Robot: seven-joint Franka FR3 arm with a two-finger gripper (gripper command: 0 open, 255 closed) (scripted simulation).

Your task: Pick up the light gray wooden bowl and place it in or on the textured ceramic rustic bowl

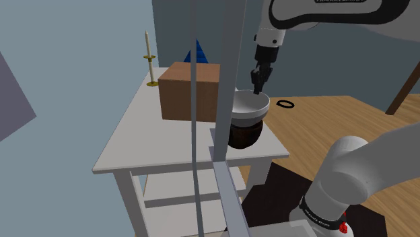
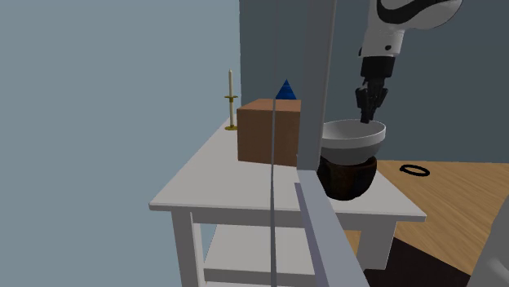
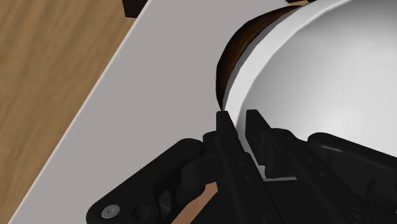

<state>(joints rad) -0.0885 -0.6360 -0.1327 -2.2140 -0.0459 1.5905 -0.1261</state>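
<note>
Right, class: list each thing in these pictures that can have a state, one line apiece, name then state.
light bowl: upright, seated on the dark brown bowl, rim clasped.
dark brown bowl: upright on the table, covered by the light bowl.
gripper: shut on the light bowl's rim.
candle: upright in its holder, unlit.
brown box: closed, standing on the table.

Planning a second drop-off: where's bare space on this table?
Bare: the wide front strip of the table before the brown box, and the shoulder view's left edge up to the candlestick. Crowded: the gripper clasps the pale bowl on the dark bowl beside the box.
</note>
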